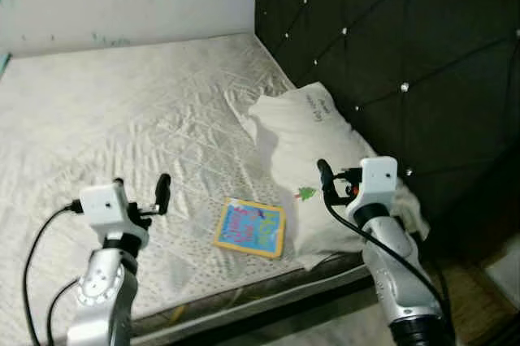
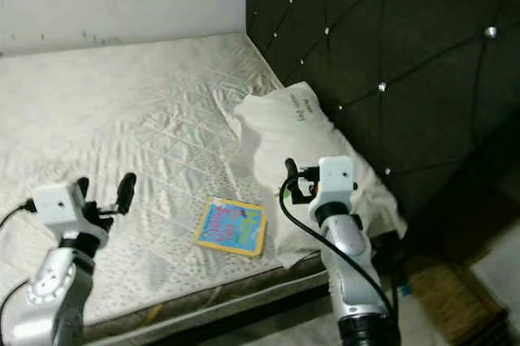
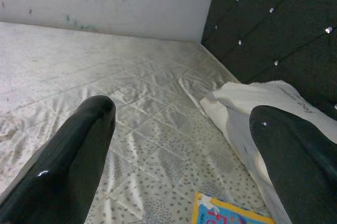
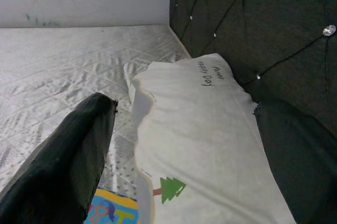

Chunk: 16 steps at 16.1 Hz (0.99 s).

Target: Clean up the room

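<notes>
At the lower left of the head view the left gripper (image 1: pixel 141 192) is hovering over the mattress (image 1: pixel 122 110) with its fingers spread wide and holding nothing. Just right of it, in the lower middle of the frame, the colourful book (image 1: pixel 250 228) is lying flat near the mattress's front edge, apart from both grippers and just beside the white pillow (image 1: pixel 317 167). Right of centre, the right gripper (image 1: pixel 326 177) is hanging above the pillow's lower half, its fingers also wide and empty. The book looks like the thing to clear, and it may be awkward: a thin flat cover on soft bedding is giving the fingers little to pinch, so a careless nudge could be pushing it off the front edge. Reaching from the right could also be dragging the pillow, which is lying against the dark tufted headboard (image 1: pixel 406 54).
</notes>
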{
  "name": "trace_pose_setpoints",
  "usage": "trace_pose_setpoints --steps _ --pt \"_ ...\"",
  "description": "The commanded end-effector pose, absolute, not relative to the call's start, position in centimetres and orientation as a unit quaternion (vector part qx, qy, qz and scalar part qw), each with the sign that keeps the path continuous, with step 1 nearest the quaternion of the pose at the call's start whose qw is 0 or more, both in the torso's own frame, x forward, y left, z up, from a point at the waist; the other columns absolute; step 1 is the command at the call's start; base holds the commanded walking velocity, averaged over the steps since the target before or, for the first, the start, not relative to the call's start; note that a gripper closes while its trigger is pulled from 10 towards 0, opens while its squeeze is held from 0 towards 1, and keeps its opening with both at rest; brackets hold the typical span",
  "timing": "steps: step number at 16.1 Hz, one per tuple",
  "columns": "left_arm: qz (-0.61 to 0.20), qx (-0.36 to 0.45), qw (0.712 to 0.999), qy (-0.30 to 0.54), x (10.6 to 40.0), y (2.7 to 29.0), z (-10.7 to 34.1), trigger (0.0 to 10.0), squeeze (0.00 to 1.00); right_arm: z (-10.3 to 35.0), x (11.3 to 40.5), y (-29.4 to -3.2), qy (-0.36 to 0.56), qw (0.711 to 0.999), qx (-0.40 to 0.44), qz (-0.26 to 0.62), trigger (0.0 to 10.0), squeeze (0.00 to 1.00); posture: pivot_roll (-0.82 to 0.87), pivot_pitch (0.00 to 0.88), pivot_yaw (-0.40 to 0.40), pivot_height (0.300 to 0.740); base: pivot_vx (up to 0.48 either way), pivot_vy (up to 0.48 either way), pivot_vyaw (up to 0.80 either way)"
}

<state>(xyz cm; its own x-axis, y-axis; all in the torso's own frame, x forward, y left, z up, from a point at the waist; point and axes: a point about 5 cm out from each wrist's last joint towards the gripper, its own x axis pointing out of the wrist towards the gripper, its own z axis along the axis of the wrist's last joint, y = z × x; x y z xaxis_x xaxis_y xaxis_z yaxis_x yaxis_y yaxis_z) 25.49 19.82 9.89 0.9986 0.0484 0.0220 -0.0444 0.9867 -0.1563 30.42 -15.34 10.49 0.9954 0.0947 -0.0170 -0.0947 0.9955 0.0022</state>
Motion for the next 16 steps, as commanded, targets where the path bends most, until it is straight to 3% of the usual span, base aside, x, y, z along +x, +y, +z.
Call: trace_pose_setpoints --steps 1,16 --pt "0.035 -0.072 0.997 -0.007 25.3 20.2 9.6 10.0 0.00 10.6 30.6 -15.3 0.005 0.999 0.004 0.047 10.0 0.00 -0.07 0.023 0.006 0.740 0.000 0.000 0.00" --pt "0.065 -0.088 0.994 -0.008 25.3 20.3 9.8 10.0 0.00 10.7 30.1 -13.8 0.007 0.994 0.024 0.105 10.0 0.00 -0.07 0.079 -0.001 0.735 0.000 0.000 0.00"
